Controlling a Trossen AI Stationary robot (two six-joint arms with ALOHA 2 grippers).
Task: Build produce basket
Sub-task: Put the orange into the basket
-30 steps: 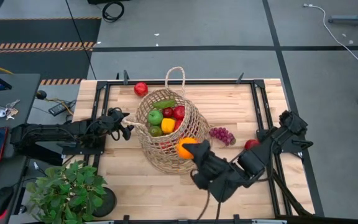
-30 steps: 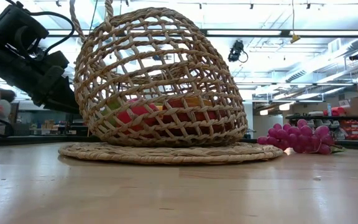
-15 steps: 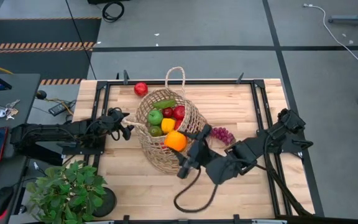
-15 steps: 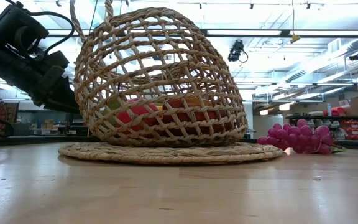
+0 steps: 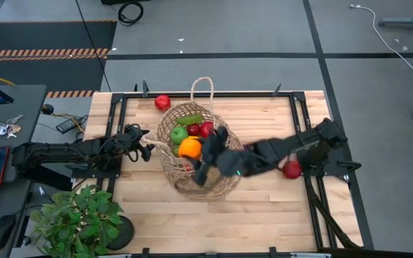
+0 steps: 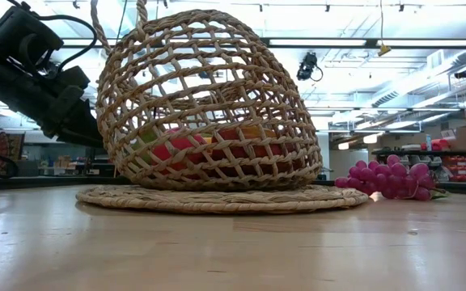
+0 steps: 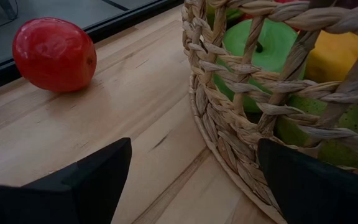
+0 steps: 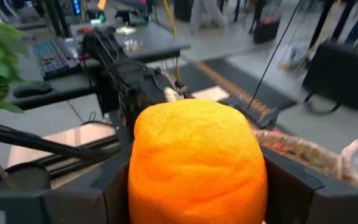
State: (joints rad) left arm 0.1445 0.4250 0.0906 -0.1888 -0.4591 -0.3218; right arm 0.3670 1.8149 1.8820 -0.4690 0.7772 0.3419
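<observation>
The tan wicker basket lies tilted at the table's middle, and it also shows in the low view. A green apple, red fruit and a green piece lie in it. My right gripper is shut on an orange over the basket's opening. My left gripper is open at the basket's left wall; I cannot tell whether it touches. A red apple lies at the far left, purple grapes right of the basket, and a red fruit farther right. My right gripper pinches the orange between its two fingers, one on each of its sides. The fingers come from the table's right, slanting toward the far left. The orange is lifted clear, above the fruit in the basket.
A flat woven disc lies under the basket. A leafy potted plant stands at the near left corner. Black frame rails run along the table's sides. Bare wood lies near the front edge.
My right gripper has carried the orange from the basket's near side toward the far left, and it is now over the basket's opening; its arm has swung across the grapes. The basket has stayed put.
</observation>
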